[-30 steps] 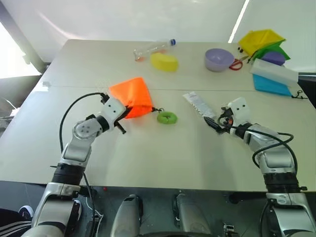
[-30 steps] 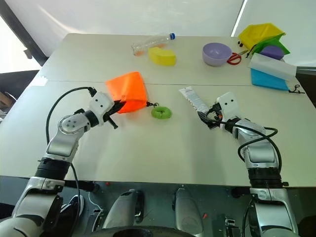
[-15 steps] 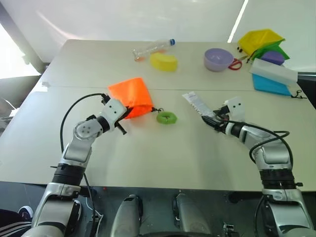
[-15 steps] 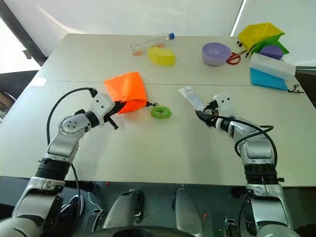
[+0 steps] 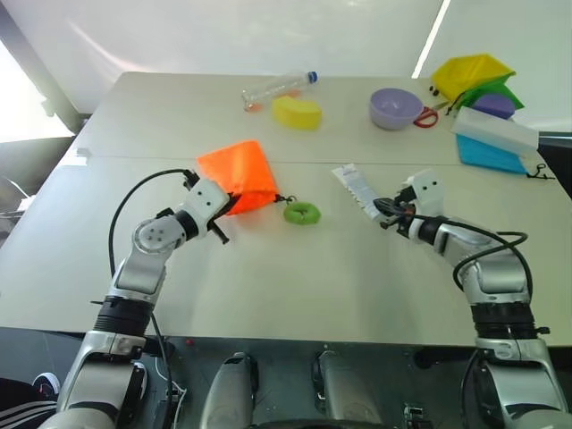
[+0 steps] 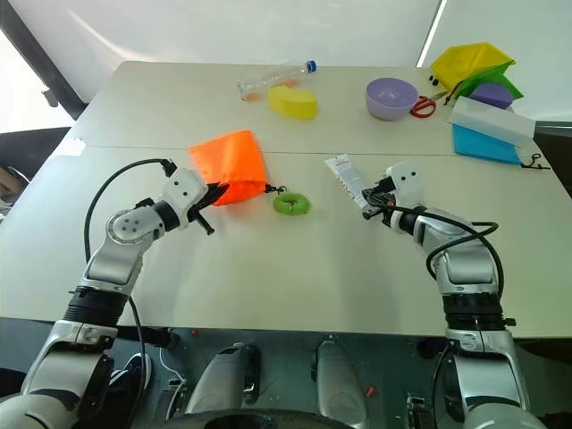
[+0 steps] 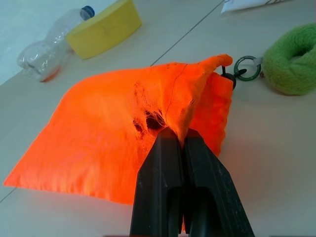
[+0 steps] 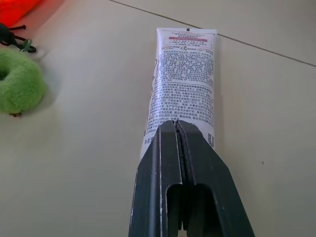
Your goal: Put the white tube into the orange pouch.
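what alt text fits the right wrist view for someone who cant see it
The right gripper is shut just above the near end of the white tube, which stretches away across the pale table. A fuzzy green ring lies off to one side.

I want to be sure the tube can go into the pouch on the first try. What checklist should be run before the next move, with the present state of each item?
1. Right gripper shut on the white tube: not ok, fingers closed with nothing between them.
2. Left gripper shut on the orange pouch: ok, fabric pinched and raised at the edge.
3. Pouch mouth open wide enough: cannot tell.
4. Tube lifted off the table: not ok, it still lies there.
5. Path from tube to pouch: not ok, the green ring lies between them.
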### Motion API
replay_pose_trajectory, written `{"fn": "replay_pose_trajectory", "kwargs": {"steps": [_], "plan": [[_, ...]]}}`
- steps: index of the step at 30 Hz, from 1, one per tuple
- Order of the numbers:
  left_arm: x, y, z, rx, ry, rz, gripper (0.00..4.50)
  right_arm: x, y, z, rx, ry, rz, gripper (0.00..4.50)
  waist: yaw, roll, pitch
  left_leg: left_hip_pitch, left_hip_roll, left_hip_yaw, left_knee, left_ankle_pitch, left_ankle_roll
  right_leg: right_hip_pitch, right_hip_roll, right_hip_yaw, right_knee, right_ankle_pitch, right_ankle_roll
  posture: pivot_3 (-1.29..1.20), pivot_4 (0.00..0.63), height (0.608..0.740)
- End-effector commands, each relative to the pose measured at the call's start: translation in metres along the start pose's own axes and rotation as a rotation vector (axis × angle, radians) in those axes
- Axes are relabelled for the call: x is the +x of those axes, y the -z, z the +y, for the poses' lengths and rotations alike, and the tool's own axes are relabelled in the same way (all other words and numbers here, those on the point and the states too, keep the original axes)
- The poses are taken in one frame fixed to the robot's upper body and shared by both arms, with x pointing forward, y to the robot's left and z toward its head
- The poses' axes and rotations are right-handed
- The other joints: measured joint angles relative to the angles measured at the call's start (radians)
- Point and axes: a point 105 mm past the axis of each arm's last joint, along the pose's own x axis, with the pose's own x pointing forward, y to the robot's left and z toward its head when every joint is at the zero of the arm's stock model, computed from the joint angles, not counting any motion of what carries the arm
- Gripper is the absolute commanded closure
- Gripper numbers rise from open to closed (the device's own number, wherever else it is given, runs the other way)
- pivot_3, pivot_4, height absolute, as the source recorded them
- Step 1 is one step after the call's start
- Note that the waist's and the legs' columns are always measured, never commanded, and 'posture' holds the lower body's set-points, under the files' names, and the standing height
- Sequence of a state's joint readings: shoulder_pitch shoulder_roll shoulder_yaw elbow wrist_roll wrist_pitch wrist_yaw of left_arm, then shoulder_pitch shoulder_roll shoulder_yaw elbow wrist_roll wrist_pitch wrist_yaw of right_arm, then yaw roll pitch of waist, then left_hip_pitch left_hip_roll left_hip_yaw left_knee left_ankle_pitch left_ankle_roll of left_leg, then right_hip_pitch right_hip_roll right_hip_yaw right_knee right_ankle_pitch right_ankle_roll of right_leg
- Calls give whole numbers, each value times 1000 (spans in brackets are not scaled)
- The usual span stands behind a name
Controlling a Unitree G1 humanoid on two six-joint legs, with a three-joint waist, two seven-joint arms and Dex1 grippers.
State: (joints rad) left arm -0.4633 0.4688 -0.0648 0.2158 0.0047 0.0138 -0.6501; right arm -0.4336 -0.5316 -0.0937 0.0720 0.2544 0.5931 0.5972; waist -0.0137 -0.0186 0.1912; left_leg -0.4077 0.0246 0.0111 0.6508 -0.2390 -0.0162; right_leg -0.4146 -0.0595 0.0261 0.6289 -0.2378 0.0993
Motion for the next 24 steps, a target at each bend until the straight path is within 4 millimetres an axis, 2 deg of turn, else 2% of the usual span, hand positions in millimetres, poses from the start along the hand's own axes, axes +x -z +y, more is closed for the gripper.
{"fn": "replay_pose_trajectory", "kwargs": {"steps": [1, 6, 9, 15, 24], "plan": [[-1, -8, 4, 23, -5, -30, 4500, -4, -8, 1, -13, -3, -28, 3595, 0, 0, 0, 0, 0, 0, 0, 0, 0, 0, 0, 0, 0, 0, 0, 0, 150, 740], [-1, -7, 4, 21, -3, -28, 4500, -5, -10, -5, -62, 54, 17, 1052, 0, 0, 0, 0, 0, 0, 0, 0, 0, 0, 0, 0, 0, 0, -1, 0, 150, 740], [-1, -6, 3, 20, 1, -28, 4500, -5, -13, -12, -53, 102, 74, 1052, -1, 0, 0, 0, 0, 0, 0, 0, 0, -1, 0, 0, 0, -1, -2, 0, 150, 740], [0, -6, 0, 17, 5, -31, 4500, -3, -10, -5, -19, 72, 176, 1052, 0, 0, 0, -1, 0, 0, -1, 0, 0, -2, 0, 0, 1, -1, -2, 0, 150, 740], [-1, -5, -2, 11, 8, -29, 4500, 2, -7, -4, -33, 45, 196, 1052, 0, 0, 0, -2, 0, 1, -1, 0, 0, -3, 0, 0, 0, 0, -1, 0, 150, 740]]}}
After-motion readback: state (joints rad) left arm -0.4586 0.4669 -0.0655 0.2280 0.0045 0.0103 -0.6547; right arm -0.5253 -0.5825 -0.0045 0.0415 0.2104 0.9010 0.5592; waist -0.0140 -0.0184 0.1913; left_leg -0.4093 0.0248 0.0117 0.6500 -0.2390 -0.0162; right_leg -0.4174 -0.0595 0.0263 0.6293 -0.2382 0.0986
